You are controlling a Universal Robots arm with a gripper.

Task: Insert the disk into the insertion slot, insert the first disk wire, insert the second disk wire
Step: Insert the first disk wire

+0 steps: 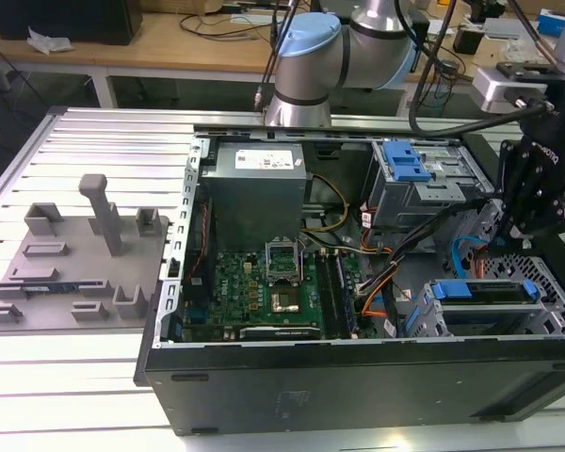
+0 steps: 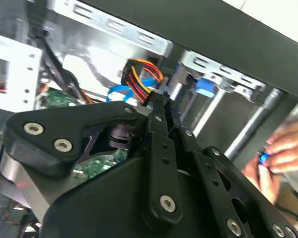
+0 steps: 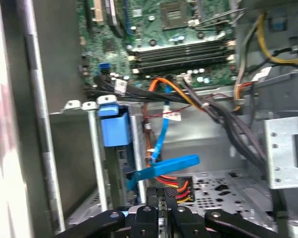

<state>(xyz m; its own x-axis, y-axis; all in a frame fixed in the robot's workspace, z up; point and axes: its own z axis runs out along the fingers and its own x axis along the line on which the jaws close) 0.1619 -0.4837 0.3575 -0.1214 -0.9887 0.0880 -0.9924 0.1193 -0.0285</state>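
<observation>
The disk [image 1: 480,291], in its blue caddy, lies inside the insertion slot [image 1: 546,279], the grey perforated cage at the exterior view's lower right. My black gripper [image 1: 502,243] hangs just behind that cage. In both wrist views its fingers are pressed together on the dark plug of the first disk wire [image 3: 178,185], an orange-red bundle [image 2: 141,73]. The gripper [image 3: 162,197] points toward the cage's perforated floor. The second disk wire [image 3: 161,168], a flat blue cable, loops right beside the fingertips [image 2: 160,106] with its plug end free.
A taller grey bay with a blue latch [image 1: 405,162] stands behind the gripper. Black cable bundles [image 3: 238,134] cross the case beside the motherboard [image 1: 264,287]. A person's hand [image 2: 280,148] is outside the case wall. A grey fixture plate [image 1: 75,264] lies at the exterior view's left.
</observation>
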